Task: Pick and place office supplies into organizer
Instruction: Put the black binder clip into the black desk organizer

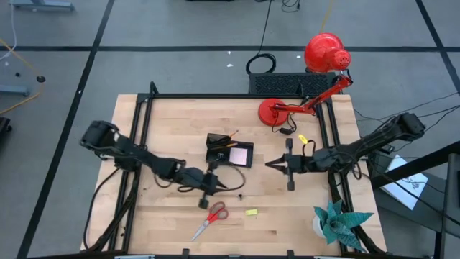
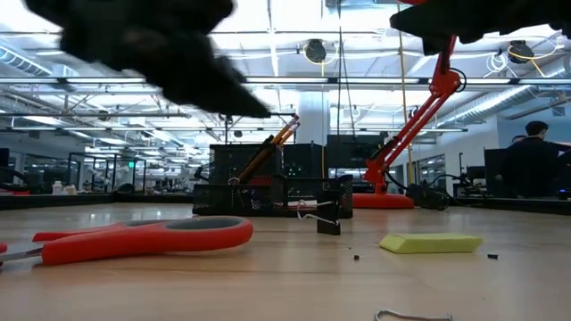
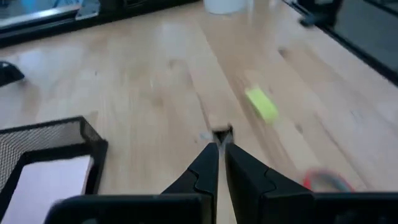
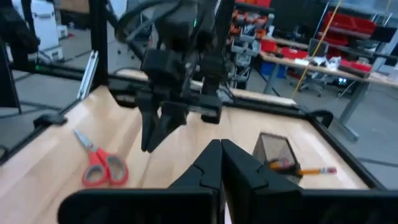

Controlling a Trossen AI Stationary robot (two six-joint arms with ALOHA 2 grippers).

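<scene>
The black mesh organizer (image 1: 228, 152) stands mid-table with the pink sticky-note pad (image 1: 241, 155) and an orange pencil (image 1: 224, 139) inside. Red-handled scissors (image 1: 210, 219) and the small yellow piece (image 1: 251, 212) lie nearer the front edge. A tiny black clip (image 3: 222, 132) rests on the wood just beyond my left gripper's tips. My left gripper (image 3: 221, 144) is shut, raised above the table near the organizer's front side (image 1: 224, 187), and holds nothing. My right gripper (image 4: 219, 144) is shut and empty, hovering right of the organizer (image 1: 270, 164).
A red desk lamp (image 1: 316, 65) stands at the far right, its base (image 1: 273, 111) on the table. A teal paper plant (image 1: 338, 219) sits at the near right corner. A bent wire piece (image 2: 412, 314) lies close to the front edge. Bare wood shows left of the scissors.
</scene>
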